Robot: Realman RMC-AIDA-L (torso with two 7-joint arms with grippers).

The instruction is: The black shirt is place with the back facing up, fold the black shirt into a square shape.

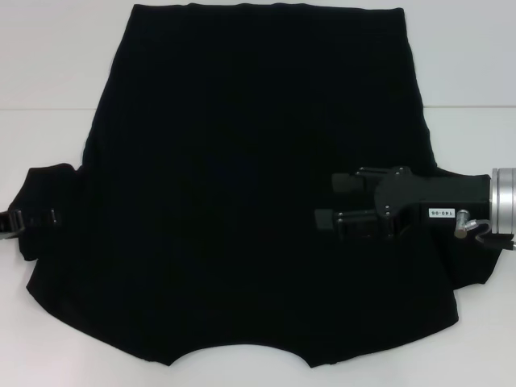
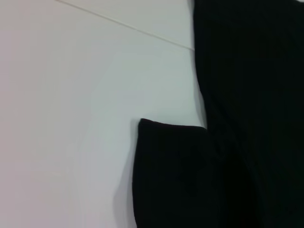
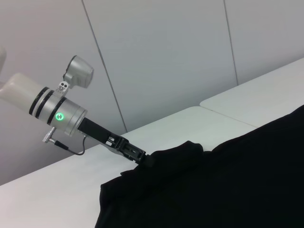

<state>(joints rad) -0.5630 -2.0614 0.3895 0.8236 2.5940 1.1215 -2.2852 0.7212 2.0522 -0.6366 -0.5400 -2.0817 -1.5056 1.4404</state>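
Early in the sleeve fold: black shirt (image 1: 242,185) flat on white tabletop (image 1: 48,56), left gripper (image 1: 18,221) open at the left sleeve, right gripper (image 1: 343,211) over the right side, jaws' state unclear; next, carrying sleeves inward.

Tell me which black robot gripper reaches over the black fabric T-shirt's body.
The right gripper, out over the black fabric T-shirt's body; the left gripper sits at a sleeve's outer edge.

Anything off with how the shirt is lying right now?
The black shirt lies mostly flat, and its sleeve at the left gripper is flat on the table. The right gripper is over the shirt's right side.
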